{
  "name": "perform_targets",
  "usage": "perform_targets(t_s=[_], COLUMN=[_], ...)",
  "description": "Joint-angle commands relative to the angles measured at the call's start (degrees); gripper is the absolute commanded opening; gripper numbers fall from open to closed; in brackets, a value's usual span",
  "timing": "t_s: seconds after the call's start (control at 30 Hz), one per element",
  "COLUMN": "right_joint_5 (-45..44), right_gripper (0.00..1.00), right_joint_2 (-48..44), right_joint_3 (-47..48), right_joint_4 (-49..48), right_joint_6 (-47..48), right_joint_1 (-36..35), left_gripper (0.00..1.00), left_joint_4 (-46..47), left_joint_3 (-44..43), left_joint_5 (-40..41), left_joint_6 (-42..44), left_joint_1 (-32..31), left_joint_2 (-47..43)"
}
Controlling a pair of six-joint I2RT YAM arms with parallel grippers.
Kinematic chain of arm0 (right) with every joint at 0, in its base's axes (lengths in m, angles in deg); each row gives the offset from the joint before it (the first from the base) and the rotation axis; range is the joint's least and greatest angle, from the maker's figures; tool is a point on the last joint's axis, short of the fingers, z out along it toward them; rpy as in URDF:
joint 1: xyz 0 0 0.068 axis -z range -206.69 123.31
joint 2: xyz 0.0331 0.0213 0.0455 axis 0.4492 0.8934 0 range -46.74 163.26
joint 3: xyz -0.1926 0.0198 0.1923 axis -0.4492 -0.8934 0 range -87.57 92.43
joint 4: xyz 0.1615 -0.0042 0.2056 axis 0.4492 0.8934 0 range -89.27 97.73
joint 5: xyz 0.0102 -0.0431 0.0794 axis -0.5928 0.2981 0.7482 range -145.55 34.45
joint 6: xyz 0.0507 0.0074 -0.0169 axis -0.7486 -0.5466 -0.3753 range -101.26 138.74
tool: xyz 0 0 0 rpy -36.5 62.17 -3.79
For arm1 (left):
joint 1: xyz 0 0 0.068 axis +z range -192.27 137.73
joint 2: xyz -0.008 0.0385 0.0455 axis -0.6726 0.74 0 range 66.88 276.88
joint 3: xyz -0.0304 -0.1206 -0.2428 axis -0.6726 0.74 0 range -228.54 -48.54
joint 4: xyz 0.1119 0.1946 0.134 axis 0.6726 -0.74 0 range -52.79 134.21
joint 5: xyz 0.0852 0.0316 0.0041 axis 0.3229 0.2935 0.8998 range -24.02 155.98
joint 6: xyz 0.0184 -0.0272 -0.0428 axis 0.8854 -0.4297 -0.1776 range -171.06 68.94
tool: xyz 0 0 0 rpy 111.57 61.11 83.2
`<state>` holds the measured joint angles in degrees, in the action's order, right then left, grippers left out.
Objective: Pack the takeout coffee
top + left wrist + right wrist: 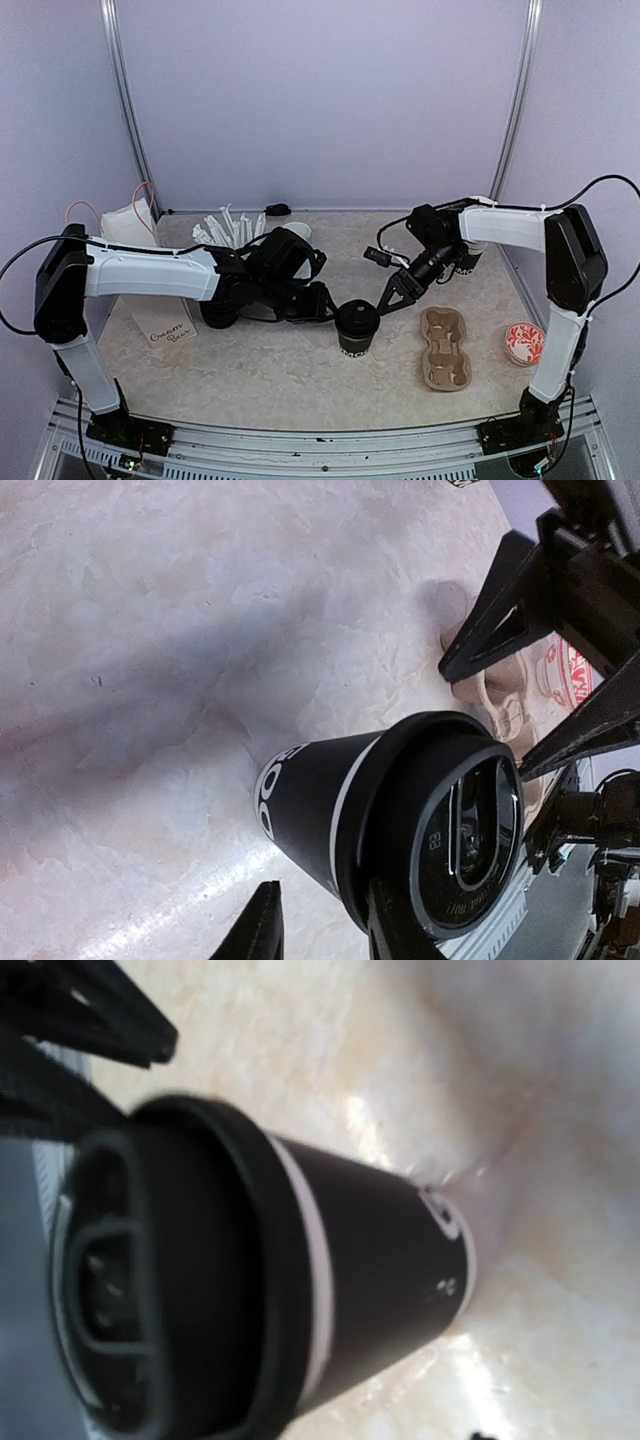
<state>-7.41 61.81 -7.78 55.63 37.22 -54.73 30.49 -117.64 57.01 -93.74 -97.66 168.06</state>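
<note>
the lidded takeout cup (357, 326) is stood upright on the worktop (270, 385), approx. midway between the two arms. its lid is up, so its long axis is vertical. it is flanked on both sides. the left gripper (328, 308) is set just beside its left flank; in the left wrist view the cup lies ahead of the fingertips and a bit to the right. the right gripper (391, 305) is hung just off the cup's far-right side, angled down twd the lid. contact w/ the cup can't be confirmed for either one.

gripper states: the left fingers are parted a little, bare worktop shows in the gap, and nothing is held. the right fingers are splayed in a wide v, and nothing is held.

the relation that matters: the cardboard cup carrier (445, 348) is laid to the cup's right, near but apart, w/ no cup seated in it. it is on the right arm's side, so the cup is placed between the left gripper and the carrier. a lift and a shift rightward is judged the likely need. both grippers are about equally close to the cup, but the right arm is judged better placed for the carry. a side grasp below the lid rim, square to the vertical axis, is prob. called for; a skewed grasp risks tipping the cup.

a 2nd black cup (466, 262) is seen behind the right wrist, partly hidden; whether it is lidded can't be told.
</note>
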Motion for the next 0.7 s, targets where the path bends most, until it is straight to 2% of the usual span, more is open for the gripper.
perform_targets(t_s=[0.0, 0.17, 0.2, 0.23, 0.27, 0.4, 0.43, 0.47, 0.5, 0.57, 0.63, 0.67], right_joint_5=[-3.4, -6.2, -7.2, -8.8, -10.7, -19.9, -22.1, -23.9, -25.0, -23.7, -17.8, -14.6], right_gripper=[0.64, 0.66, 0.66, 0.66, 0.66, 0.71, 0.79, 0.94, 0.99, 0.99, 0.98, 0.93], right_joint_2=[-6.1, -9.8, -10.9, -11.8, -12.8, -19.1, -21.2, -23.4, -25.9, -29.3, -29.2, -28.5], right_joint_3=[4.2, 7.2, 7.9, 8.8, 9.6, 10.8, 10.0, 8.2, 5.5, 0.1, -1.4, -1.4], right_joint_4=[1.8, 2.3, 1.8, 1.0, -0.1, -9.0, -13.5, -17.5, -21.9, -27.5, -25.4, -23.3], right_joint_6=[3.9, 6.2, 6.5, 6.6, 6.4, 5.1, 4.5, 3.7, 2.6, 2.1, 5.9, 7.7], right_joint_1=[-0.2, 0.2, 0.2, 0.2, 0.2, 0.2, 0.2, 0.3, 0.6, 0.9, 0.9, 0.9], left_gripper=[0.32, 0.44, 0.59, 0.94, 0.99, 0.99, 0.99, 0.99, 0.99, 0.99, 0.99, 0.99], left_joint_4=[-3.6, -6.3, -6.5, -6.7, -7.3, -12.4, -13.6, -13.1, -11.5, -7.6, -2.7, 0.3], left_joint_3=[-4.7, -9.9, -10.7, -11.6, -12.6, -20.3, -22.5, -24.0, -24.6, -24.0, -22.8, -22.2], left_joint_5=[4.8, 8.6, 10.5, 12.0, 13.5, 21.4, 22.9, 23.6, 24.6, 28.4, 27.8, 28.1], left_joint_6=[5.9, 12.2, 13.9, 15.6, 17.0, 23.1, 25.3, 28.0, 31.4, 36.1, 40.2, 40.4], left_joint_1=[-1.4, -1.5, -1.6, -1.6, -1.6, -1.0, -1.0, -1.1, -1.3, -1.5, -1.6, -1.6], left_joint_2=[-1.2, -4.7, -5.3, -6.7, -7.7, -9.0, -8.7, -8.5, -8.5, -9.1, -9.8, -10.5])
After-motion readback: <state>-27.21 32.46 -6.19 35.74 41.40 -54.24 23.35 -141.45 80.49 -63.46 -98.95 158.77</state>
